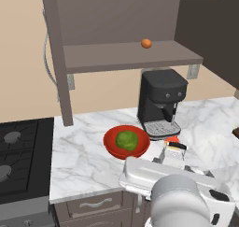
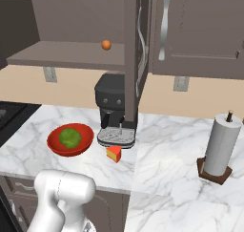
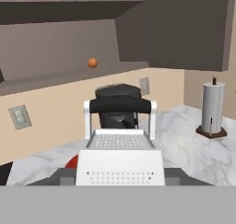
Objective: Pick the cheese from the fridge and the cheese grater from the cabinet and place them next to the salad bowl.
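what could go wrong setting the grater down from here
The cheese grater, held in the gripper, is carried near the coffee machine; it may clip the machine on the way down. The cheese already lies on the counter beside the salad bowl, leaving a tight landing spot; the grater could knock the wedge or the rim. It is tall, so a tilted release might tip it.

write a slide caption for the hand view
The hand shut on the cheese grater, held over the marble counter, facing the coffee machine and paper towel roll.
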